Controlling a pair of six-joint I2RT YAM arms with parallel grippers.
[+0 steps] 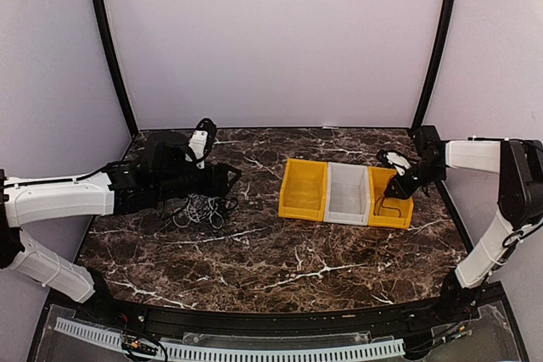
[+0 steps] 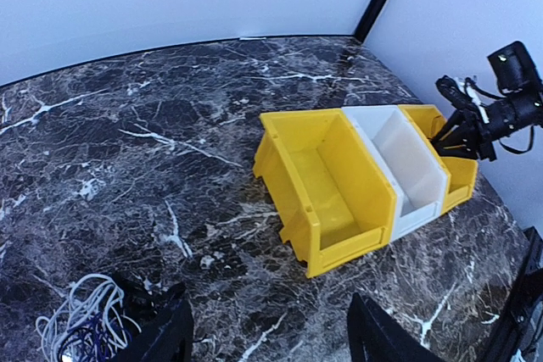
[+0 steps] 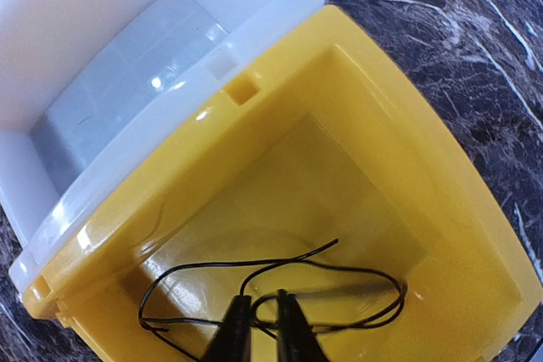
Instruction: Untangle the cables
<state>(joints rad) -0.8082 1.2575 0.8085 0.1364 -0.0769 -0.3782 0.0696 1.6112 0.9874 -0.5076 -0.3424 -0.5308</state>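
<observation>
A clump of white and black cables (image 1: 199, 208) lies on the marble table at the left; it also shows in the left wrist view (image 2: 81, 321). My left gripper (image 1: 227, 180) hovers just beyond the clump, and in the left wrist view (image 2: 271, 336) it is wide open and empty. My right gripper (image 1: 397, 186) reaches down into the right yellow bin (image 1: 394, 212). In the right wrist view its fingers (image 3: 261, 304) stand a narrow gap apart over a single black cable (image 3: 204, 264) that lies looped on the floor of the bin (image 3: 407, 150). A strand runs between the tips.
Three bins stand side by side right of centre: a yellow bin (image 1: 304, 190), a white bin (image 1: 348, 194) and the right yellow one. The first two look empty (image 2: 327, 184) (image 2: 403, 158). Walls close the table at the back and sides.
</observation>
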